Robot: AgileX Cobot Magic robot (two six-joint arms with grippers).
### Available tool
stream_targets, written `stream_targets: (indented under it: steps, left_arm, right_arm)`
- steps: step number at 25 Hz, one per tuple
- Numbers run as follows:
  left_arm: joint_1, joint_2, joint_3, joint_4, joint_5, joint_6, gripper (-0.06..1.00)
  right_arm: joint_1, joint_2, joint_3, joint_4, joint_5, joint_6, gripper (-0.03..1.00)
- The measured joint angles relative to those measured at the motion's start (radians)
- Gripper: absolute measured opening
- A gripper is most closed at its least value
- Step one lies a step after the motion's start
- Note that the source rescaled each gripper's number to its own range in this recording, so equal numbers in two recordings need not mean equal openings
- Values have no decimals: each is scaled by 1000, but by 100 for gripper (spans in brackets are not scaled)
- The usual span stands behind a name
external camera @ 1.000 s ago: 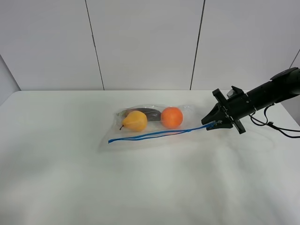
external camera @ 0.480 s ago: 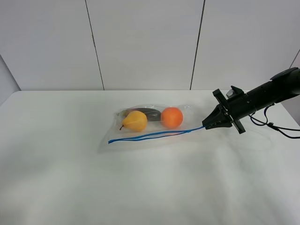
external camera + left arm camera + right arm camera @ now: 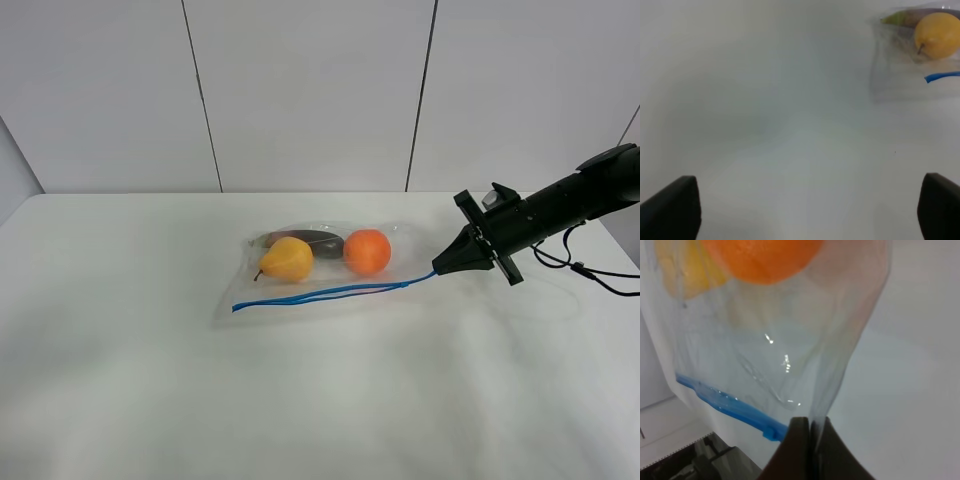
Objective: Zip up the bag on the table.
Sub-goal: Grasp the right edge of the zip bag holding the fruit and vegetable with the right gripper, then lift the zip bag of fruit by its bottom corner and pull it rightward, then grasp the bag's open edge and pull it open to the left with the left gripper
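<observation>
A pale grey panelled wall (image 3: 310, 90) closes off the scene at 12 o'clock, split by two thin dark seams, one (image 3: 201, 95) toward 11 o'clock and the other (image 3: 421, 95) toward 1 o'clock, both leaning slightly. Below it, near the middle, a round orange (image 3: 367, 251) sits with a yellow pear (image 3: 288, 258) close by at its 9 o'clock, the two apart. The pear's short dark stem (image 3: 258, 272) points to about 8 o'clock. A long dark item (image 3: 322, 240) lies at the pear's 1 o'clock, partly hidden behind both fruits; the left wrist view shows its end greenish.
</observation>
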Motion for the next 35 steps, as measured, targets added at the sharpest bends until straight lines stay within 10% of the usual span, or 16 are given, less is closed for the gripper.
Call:
stream_targets:
  steps: [35]
  left_arm:
    - [0,0,0,0,0,0,100]
  right_arm:
    - [137,0,0,135,10,-27,0]
